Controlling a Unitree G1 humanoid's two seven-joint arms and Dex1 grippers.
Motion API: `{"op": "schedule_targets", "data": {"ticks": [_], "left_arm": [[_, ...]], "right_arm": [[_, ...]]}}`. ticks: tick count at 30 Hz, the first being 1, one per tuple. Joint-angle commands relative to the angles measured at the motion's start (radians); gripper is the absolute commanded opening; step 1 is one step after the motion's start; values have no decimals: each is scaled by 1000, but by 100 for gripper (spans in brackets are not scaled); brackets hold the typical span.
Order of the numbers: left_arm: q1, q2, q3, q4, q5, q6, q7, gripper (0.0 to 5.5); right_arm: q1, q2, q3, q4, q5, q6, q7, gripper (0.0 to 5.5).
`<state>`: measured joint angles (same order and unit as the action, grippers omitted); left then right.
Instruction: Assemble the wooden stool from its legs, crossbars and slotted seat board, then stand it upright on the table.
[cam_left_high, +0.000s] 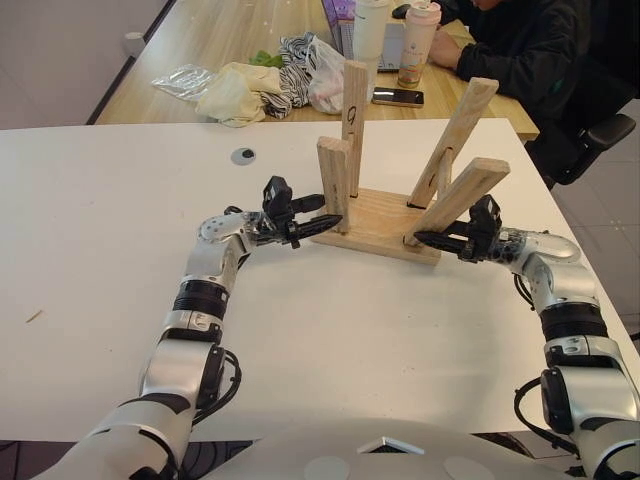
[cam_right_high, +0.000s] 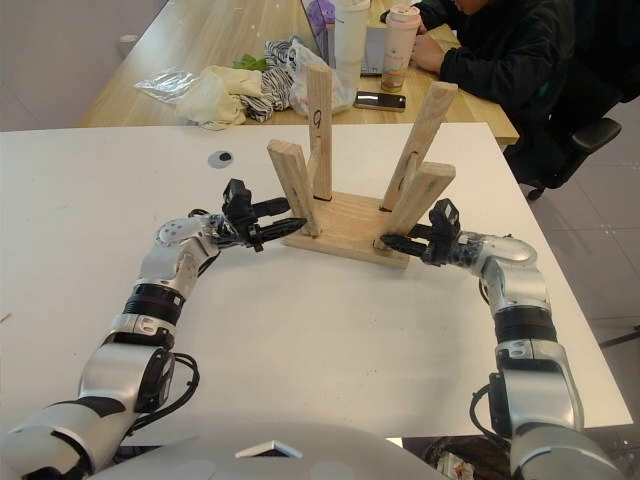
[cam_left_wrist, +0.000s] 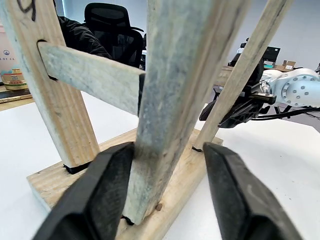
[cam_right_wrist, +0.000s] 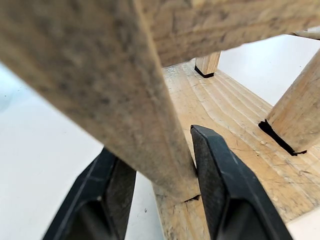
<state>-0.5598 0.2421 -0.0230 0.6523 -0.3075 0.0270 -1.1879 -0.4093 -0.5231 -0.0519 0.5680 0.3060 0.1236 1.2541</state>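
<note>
Head views: stool upside down, seat board (cam_left_high: 385, 212) flat on the table (cam_left_high: 100, 250) at 12 o'clock from the arms, long axis roughly 10 to 4 o'clock. Four legs pointing up off the board: near-left leg (cam_left_high: 335, 180) and far-left leg (cam_left_high: 355, 105) close to upright, near-right leg (cam_left_high: 465, 195) and far-right leg (cam_left_high: 458, 130) leaning toward 1 o'clock. Left gripper (cam_left_high: 330, 212) at the board's 9 o'clock end, low on the near-left leg. Right gripper (cam_left_high: 418, 238) at the 4 o'clock corner, at the foot of the near-right leg. Equally near, one per end.

Left wrist view: left fingers (cam_left_wrist: 100, 195) astride the near-left leg just above the board, touching on one side, a sliver off on the other. Spread, not yet pinching. Crossbar (cam_left_wrist: 90, 75) bridging across to the far-left leg.

Right wrist view: right fingers (cam_right_wrist: 220, 190) against both faces of the near-right leg where it meets the board, apparently clamped on it.

Seemingly assembled already. Left to do, by the look of it: a half-turn about the board's long axis to bring the legs down, with a firm left grip first. Possible hazard: pulling a leg out of the board mid-turn.
</note>
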Motion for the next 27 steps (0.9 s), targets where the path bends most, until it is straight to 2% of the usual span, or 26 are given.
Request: {"op": "schedule_targets", "data": {"ticks": [1, 4, 6, 9, 11, 13, 16, 18, 20, 21, 27], "left_arm": [[8, -1, -12, -44, -20, 30, -40, 173], [64, 27, -20, -141, -67, 111, -97, 150], [138, 71, -6, -301, -165, 258, -128, 136], [309, 214, 44, -632, -377, 523, -155, 102], [401, 309, 100, -787, -514, 678, -147, 87], [465, 379, 134, -876, -573, 749, -141, 87], [448, 393, 152, -815, -526, 757, -42, 87], [403, 386, 148, -720, -477, 756, 35, 87], [361, 383, 136, -630, -431, 736, 86, 87], [345, 384, 131, -589, -412, 721, 101, 124], [287, 380, 153, -445, -396, 691, 132, 215]], "right_arm": [[-2, -5, -3, -14, 9, 25, -6, 161], [10, -7, -21, -84, 87, 153, 35, 161], [58, -25, -26, -229, 184, 320, 76, 161], [132, -51, -57, -473, 378, 594, 81, 157], [187, -63, -99, -630, 515, 773, 19, 147], [203, -54, -127, -717, 591, 971, -114, 137], [153, 19, -187, -718, 634, 1154, -340, 132], [112, 60, -219, -675, 624, 1202, -468, 132], [79, 87, -257, -619, 608, 1235, -557, 182], [65, 98, -274, -599, 606, 1246, -591, 206], [-39, 135, -402, -508, 681, 1303, -703, 308]]}}
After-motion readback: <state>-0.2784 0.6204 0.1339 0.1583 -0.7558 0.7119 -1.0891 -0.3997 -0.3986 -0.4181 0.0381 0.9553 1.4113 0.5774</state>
